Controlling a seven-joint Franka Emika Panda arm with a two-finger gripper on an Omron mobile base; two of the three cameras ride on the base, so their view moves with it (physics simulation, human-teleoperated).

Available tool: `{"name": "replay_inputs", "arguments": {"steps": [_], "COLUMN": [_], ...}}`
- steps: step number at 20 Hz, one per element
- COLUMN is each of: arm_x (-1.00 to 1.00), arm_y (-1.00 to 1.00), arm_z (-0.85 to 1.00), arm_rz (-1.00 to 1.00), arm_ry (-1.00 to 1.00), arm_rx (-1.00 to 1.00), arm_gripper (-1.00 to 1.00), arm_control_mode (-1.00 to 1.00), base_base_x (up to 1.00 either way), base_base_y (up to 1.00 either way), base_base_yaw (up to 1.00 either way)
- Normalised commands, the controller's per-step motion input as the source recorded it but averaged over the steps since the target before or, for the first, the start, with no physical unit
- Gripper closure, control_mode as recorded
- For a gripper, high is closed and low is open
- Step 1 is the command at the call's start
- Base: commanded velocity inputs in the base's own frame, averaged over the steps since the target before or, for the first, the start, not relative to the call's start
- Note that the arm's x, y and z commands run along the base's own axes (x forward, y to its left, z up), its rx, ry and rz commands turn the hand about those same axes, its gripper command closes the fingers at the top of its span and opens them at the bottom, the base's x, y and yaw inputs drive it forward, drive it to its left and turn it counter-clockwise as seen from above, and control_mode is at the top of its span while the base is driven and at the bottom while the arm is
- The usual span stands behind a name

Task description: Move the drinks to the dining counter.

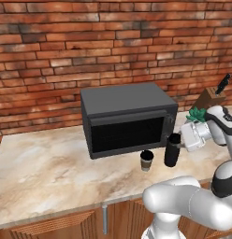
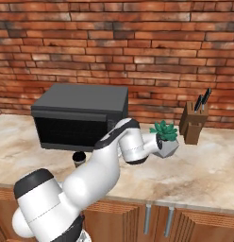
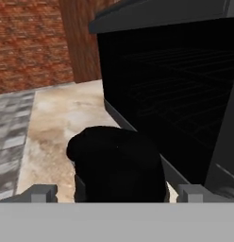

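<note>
Two drinks are seen on the marble counter [image 1: 52, 158] in front of the microwave [image 1: 125, 119], at centre right of the left base view: a tall black bottle [image 1: 172, 150] and, just to its left, a coffee cup [image 1: 146, 160]. The gripper [image 3: 117, 191] is brought level with the bottle, its fingers spread wide to either side, and in the hand view the bottle's dark top is seen low at centre between them. Nothing is pinched yet. The step in hand is judged to be the grasp of the bottle; closing on its body is called for next, then a lift clear of the microwave door.
</note>
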Motion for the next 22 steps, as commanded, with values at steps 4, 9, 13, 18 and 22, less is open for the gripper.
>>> {"name": "replay_inputs", "arguments": {"steps": [4, 9, 13, 18, 22], "arm_x": [0.00, 0.00, 0.00, -0.01, -0.10], "arm_y": [0.17, 0.16, 0.04, 0.00, -0.07], "arm_z": [-0.06, -0.04, -0.01, 0.00, 0.00], "arm_rz": [0.00, 0.00, 0.00, 0.00, 0.00], "arm_ry": [0.03, 0.03, 0.01, 0.00, -0.06], "arm_rx": [0.00, 0.00, 0.00, 0.00, 0.00], "arm_gripper": [-1.00, -1.00, -1.00, -1.00, -1.00], "arm_control_mode": [-1.00, -1.00, -1.00, -1.00, -1.00], "base_base_x": [0.00, 0.00, 0.00, 0.00, 0.00], "base_base_y": [0.00, 0.00, 0.00, 0.00, 0.00], "base_base_yaw": [0.00, 0.00, 0.00, 0.00, 0.00]}}
